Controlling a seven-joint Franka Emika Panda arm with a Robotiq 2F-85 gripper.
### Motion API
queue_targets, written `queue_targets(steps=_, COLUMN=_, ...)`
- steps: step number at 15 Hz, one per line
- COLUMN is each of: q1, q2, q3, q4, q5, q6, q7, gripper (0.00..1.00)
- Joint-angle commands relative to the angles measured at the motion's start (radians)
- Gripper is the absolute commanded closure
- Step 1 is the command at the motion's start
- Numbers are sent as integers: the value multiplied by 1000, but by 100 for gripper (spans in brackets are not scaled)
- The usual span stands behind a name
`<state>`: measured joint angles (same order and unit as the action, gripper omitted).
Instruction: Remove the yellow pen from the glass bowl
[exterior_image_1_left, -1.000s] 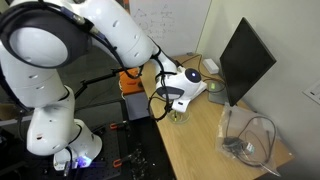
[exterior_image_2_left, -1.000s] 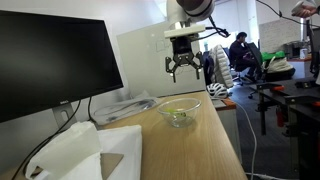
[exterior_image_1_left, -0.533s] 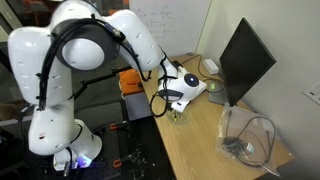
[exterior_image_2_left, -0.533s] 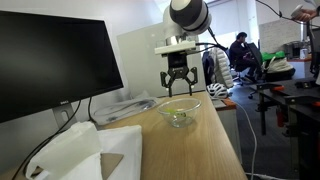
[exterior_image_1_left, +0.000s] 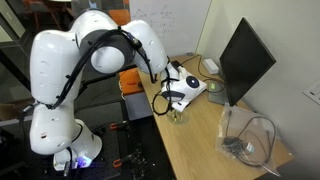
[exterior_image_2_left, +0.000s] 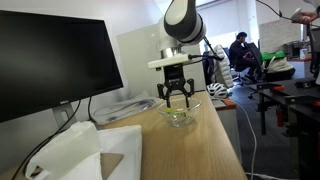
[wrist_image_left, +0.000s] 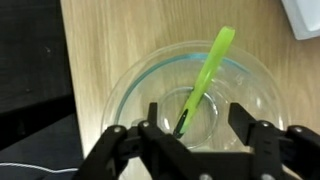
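Note:
The small clear glass bowl (wrist_image_left: 130, 85) sits on the wooden desk, seen from above in the wrist view and at the desk's near edge in an exterior view (exterior_image_2_left: 180, 117). The yellow-green pen (wrist_image_left: 205, 72) leans inside it, dark tip at the bottom, upper end over the far rim. My gripper (wrist_image_left: 197, 122) is open, fingers either side of the pen's lower part, just above the bowl (exterior_image_2_left: 176, 96). In an exterior view the gripper (exterior_image_1_left: 176, 106) hides only a little of the bowl.
A black monitor (exterior_image_2_left: 50, 65) stands on the desk with cables and white paper (exterior_image_2_left: 85, 150) beside it. A large clear plastic bag with dark items (exterior_image_1_left: 250, 140) sits at the desk's far end. The desk edge (wrist_image_left: 68, 70) runs close to the bowl.
The gripper has come down from well above the bowl to just over its rim, still open. The arm's upper links have swung. The bowl and pen have not moved.

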<state>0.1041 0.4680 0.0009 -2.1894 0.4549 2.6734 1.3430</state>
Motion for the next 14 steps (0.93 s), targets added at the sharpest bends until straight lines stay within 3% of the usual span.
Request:
queue_targets(steps=1, q1=17, q2=37, q3=-16, q4=42, q5=5, q6=-13, q7=41, gripper=46)
queue_targets(steps=3, q1=18, q2=54, q3=-17, q4=55, q5=3, q6=-19, q7=50, gripper=66)
queue_targets(steps=8, q1=12, q2=71, q3=-15, q4=70, q5=10, q6=-24, q7=46, gripper=100)
queue_targets(steps=14, q1=68, q2=-33, q3=-76, q4=26, q5=-86, q6=-87, q7=108, gripper=96)
